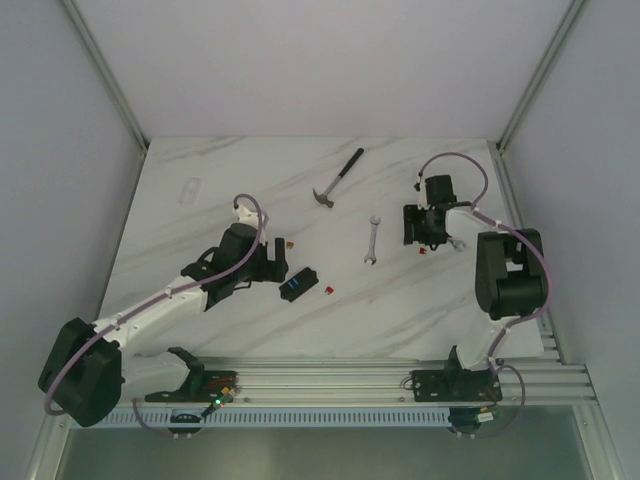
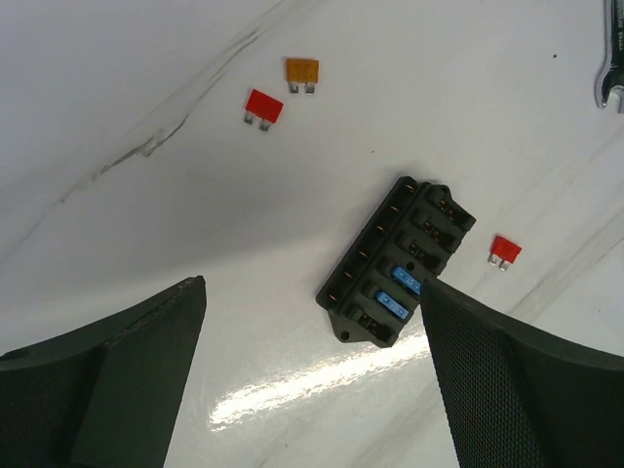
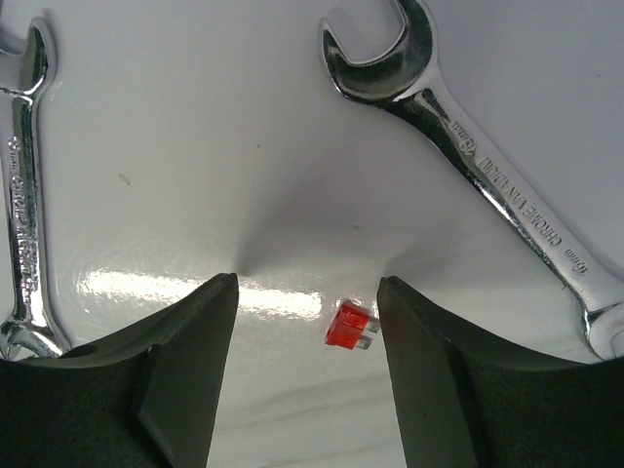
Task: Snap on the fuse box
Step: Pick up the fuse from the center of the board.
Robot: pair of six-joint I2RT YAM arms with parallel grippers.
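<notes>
The fuse box [image 1: 298, 284] is a small black box lying flat on the white marble table. In the left wrist view the fuse box [image 2: 395, 261] shows two blue fuses and several bare slots. It lies just ahead of my left gripper's right fingertip [image 2: 439, 302]. My left gripper [image 2: 312, 292] is open and empty above the table; in the top view the left gripper [image 1: 277, 264] sits just left of the box. My right gripper [image 3: 307, 288] is open, low over the table, with a loose red fuse [image 3: 351, 327] between its fingers, untouched. In the top view the right gripper [image 1: 415, 232] is far right.
Loose red fuse [image 2: 262, 106], orange fuse [image 2: 302, 70] and another red fuse [image 2: 504, 250] lie around the box. A wrench [image 1: 372, 240] and a hammer [image 1: 338, 180] lie mid-table. A second wrench [image 3: 478, 166] is by my right gripper. A faint clear oblong piece [image 1: 188, 190] lies far left.
</notes>
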